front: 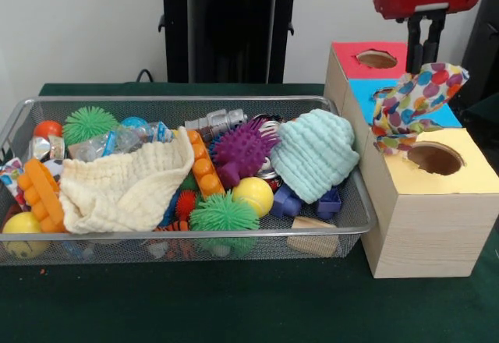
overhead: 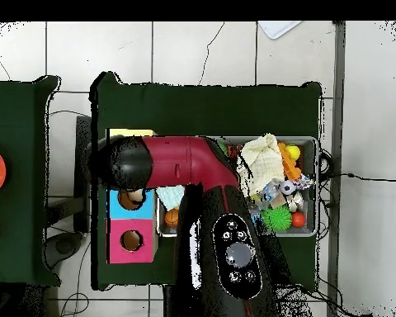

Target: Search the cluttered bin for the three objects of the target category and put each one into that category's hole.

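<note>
1. A wire mesh bin (front: pixel 355 203) sits on the green table (front: pixel 234 304), packed with toys.
2. At the bin's left end lie a yellow ball (front: pixel 22 224) and an orange block strip (front: pixel 43 195), with a green spiky ball (front: pixel 87 123) behind them.
3. A cream cloth (front: pixel 129 187) drapes over the bin's middle-left.
4. A purple spiky ball (front: pixel 240 152) sits centre, beside a mint cloth (front: pixel 316 156) at the right end.
5. The wooden box (front: pixel 425 218) stands against the bin's right side, with red, blue and yellow tops.
6. The gripper (front: pixel 425 66) is clenched on a polka-dot cloth (front: pixel 413 105), which hangs over the blue section, touching the yellow hole's (front: pixel 435 158) far rim.
</note>
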